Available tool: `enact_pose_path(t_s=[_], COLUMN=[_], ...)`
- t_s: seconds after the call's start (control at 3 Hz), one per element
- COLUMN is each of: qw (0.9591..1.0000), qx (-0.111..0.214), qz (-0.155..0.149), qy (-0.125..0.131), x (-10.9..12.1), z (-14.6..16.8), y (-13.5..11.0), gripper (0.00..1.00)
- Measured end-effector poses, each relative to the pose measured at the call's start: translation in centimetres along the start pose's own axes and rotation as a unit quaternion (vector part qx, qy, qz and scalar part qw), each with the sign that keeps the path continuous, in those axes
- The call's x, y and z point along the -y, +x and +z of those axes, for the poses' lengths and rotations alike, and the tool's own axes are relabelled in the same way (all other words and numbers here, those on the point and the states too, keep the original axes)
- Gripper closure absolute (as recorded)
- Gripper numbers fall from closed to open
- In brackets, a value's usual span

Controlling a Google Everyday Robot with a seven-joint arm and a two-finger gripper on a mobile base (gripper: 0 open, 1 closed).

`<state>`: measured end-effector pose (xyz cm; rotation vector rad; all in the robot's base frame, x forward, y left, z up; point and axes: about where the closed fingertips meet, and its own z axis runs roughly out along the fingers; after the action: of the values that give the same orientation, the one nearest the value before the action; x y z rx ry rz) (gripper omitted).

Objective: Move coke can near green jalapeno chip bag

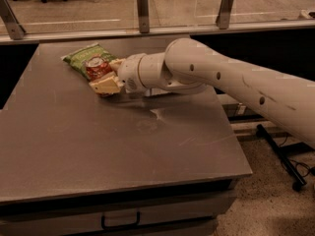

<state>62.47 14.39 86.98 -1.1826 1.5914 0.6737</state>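
The coke can (98,68), red with a silver top, sits between the cream fingers (107,85) of my gripper (102,74), which is opening. The can is at the near right edge of the green jalapeno chip bag (84,56), which lies flat at the far left of the grey table (123,141). The can overlaps the bag's edge in this view; I cannot tell whether it rests on the table or hangs just above it. My white arm reaches in from the right.
A glass barrier with metal posts (142,9) runs behind the table's far edge. A drawer handle (120,221) shows below the front edge. A black stand and cables (285,156) lie on the floor at the right.
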Motion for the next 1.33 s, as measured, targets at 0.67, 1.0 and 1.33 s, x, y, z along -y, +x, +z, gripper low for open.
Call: enact_pose_path(t_s=[0.67,1.0,1.33], qw=[0.9999,0.9998,0.9989], qx=[-0.004,-0.008,-0.018], qz=[-0.002,-0.009,-0.022], qy=[0.011,0.018,0.037], x=[0.8,1.2,1.7], z=[0.5,-0.4,-2.5], y=[-0.1,-0.3,-1.0], gripper=[0.37,0.13,0.00])
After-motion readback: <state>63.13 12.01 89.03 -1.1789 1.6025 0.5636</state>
